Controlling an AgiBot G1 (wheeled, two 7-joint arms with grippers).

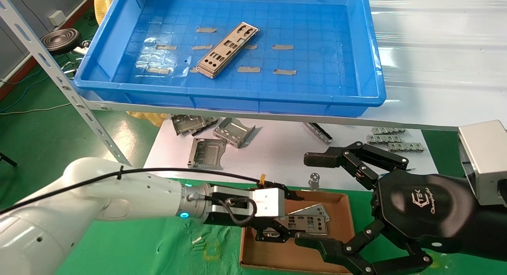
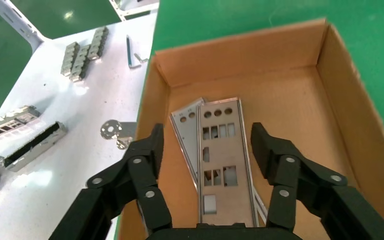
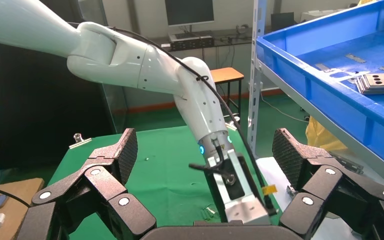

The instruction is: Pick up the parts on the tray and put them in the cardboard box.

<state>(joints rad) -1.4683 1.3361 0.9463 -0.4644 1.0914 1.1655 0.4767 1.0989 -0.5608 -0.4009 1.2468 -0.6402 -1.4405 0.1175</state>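
A green-floored workshop holds a white desk (image 1: 273,156) under a pale metal shelf whose slotted upright (image 1: 59,75) slants down on the robot's left; the right wrist view adds a monitor (image 3: 189,11) on a bench at the back and a small wooden stool (image 3: 227,75). On the shelf sits the tray (image 1: 237,98), bright blue with a grid floor and grey tape patches (image 1: 283,47), and in it a short stack of parts (image 1: 227,49) lies diagonally near the middle. Below, on a green cloth (image 1: 150,243) in front of the desk, the cardboard box (image 1: 344,223) holds two more parts (image 2: 225,160), overlapping and flat on its floor. The left end effector (image 1: 277,233) hovers low inside the box right above them, fingers (image 2: 150,165) spread to either side of the upper plate without touching it. The right end effector (image 1: 328,199) hangs just beside the box on the robot's right, also spread wide, holding nothing; its black housing bears a logo reading "TEK" over a cursive word too small to read. Folded brackets (image 1: 233,131) and toothed strips (image 1: 388,139) lie scattered on the desk.
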